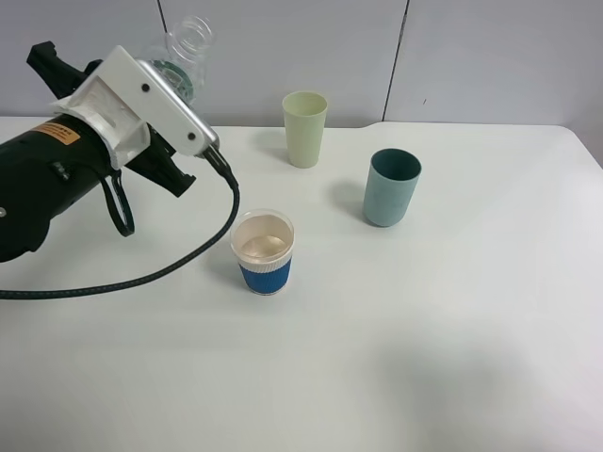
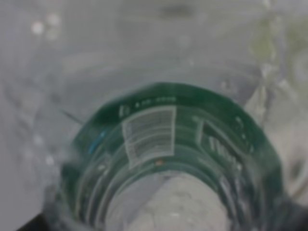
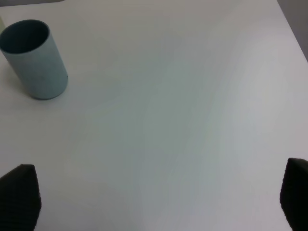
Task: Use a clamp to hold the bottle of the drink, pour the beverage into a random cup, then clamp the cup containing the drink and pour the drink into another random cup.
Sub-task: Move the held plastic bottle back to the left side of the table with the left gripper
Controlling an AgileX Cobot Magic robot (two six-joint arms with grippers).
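the small clear plastic bottle with a green wrap label (image 1: 193, 40) hangs above the tabletop (image 1: 424, 358) at far left, ribbed neck up, clenched in the left pincer (image 1: 162, 87). its thin walls would crush, so grip firmly without squeezing further, and tip slowly, low over the short cup with blue sleeve, white ribbed band and clear rim (image 1: 263, 252), whose peach inside looks glossy, perhaps wet. the tall tapered pale yellow-green plastic cup (image 1: 304, 128) and the wider matte teal cup (image 1: 391, 186) stand well apart behind it. the right pincer (image 3: 159, 202) is released, jaws wide.

Clear glossy plastic bottle (image 1: 193, 42), smooth matt yellow-green plastic cup (image 1: 304, 132), smooth matt white table (image 1: 452, 358).
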